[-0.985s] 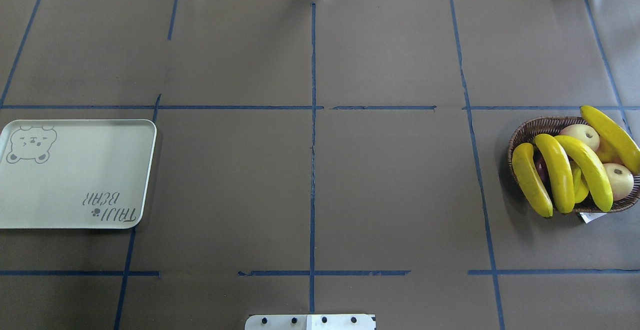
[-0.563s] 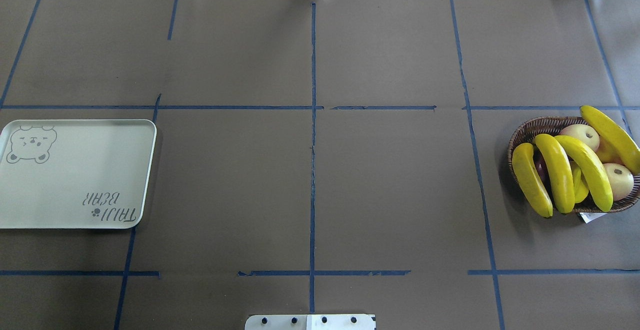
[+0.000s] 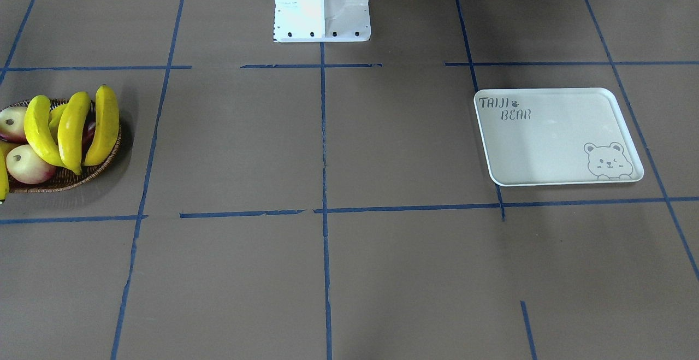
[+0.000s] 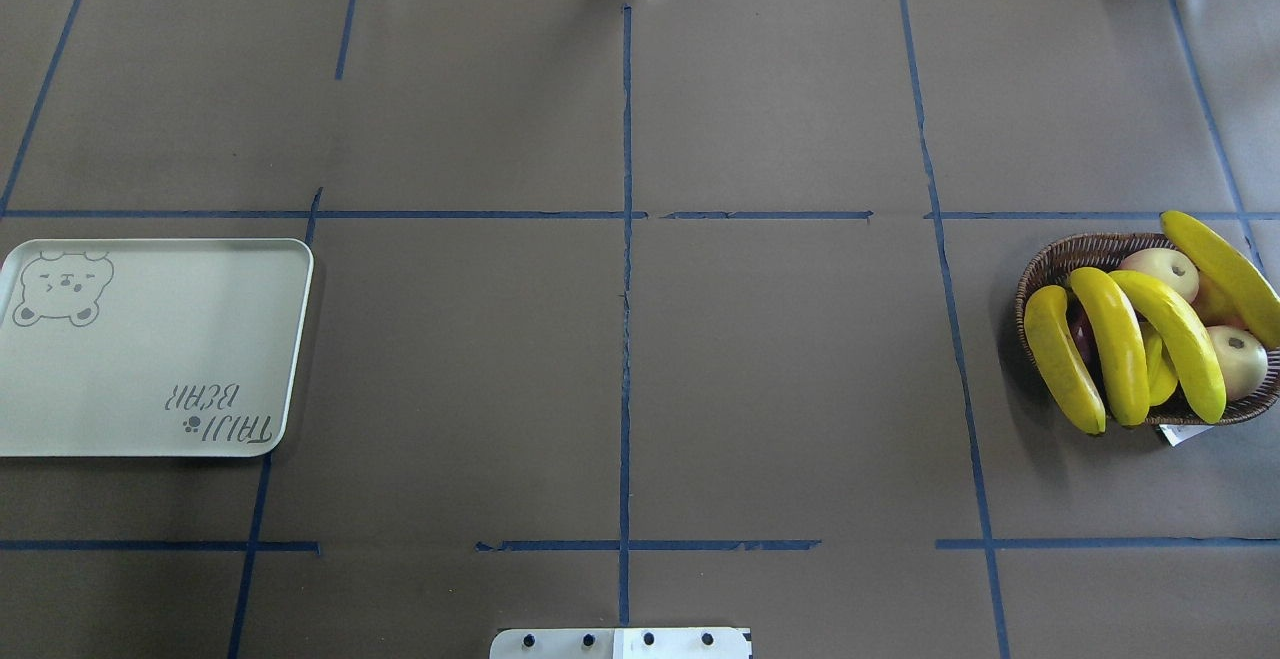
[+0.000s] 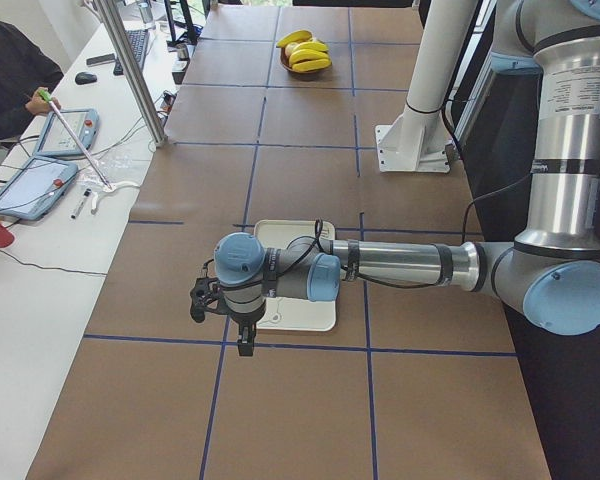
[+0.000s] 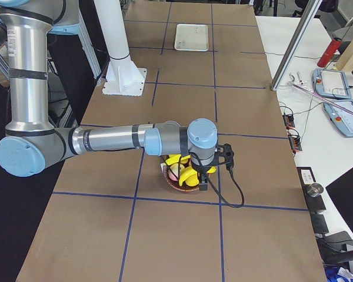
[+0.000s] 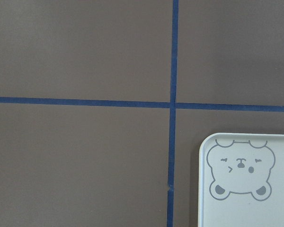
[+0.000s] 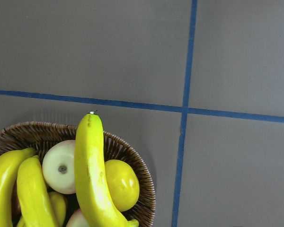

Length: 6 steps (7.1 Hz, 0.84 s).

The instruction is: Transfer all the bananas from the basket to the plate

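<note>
Your right gripper [image 6: 202, 183], opening unreadable, hangs above the bright yellow curved bananas [image 4: 1118, 359] lying near-to-far across the round brown wicker basket [image 4: 1050, 264].

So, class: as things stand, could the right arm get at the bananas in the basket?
Probably yes. The right hand appears to hang over the basket, and the bananas lie on top of the other fruit, with nothing covering them.
</note>
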Each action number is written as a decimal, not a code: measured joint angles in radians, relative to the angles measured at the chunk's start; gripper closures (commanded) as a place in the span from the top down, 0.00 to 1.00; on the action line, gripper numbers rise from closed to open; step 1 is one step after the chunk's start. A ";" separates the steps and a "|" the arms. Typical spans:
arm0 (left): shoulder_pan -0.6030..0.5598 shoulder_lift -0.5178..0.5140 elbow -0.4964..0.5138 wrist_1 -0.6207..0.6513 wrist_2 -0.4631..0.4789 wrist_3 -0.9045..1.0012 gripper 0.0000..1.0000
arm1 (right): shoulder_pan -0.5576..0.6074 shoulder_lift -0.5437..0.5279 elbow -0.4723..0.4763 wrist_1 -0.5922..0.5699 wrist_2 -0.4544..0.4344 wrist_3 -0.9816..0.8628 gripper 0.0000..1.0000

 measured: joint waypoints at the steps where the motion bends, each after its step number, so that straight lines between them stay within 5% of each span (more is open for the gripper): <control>1: 0.000 0.000 0.000 0.000 0.000 0.000 1.00 | -0.032 -0.002 0.008 0.002 -0.002 -0.002 1.00; 6: 0.000 0.000 0.001 -0.001 0.000 0.001 1.00 | -0.223 -0.088 0.021 0.231 -0.097 0.078 0.97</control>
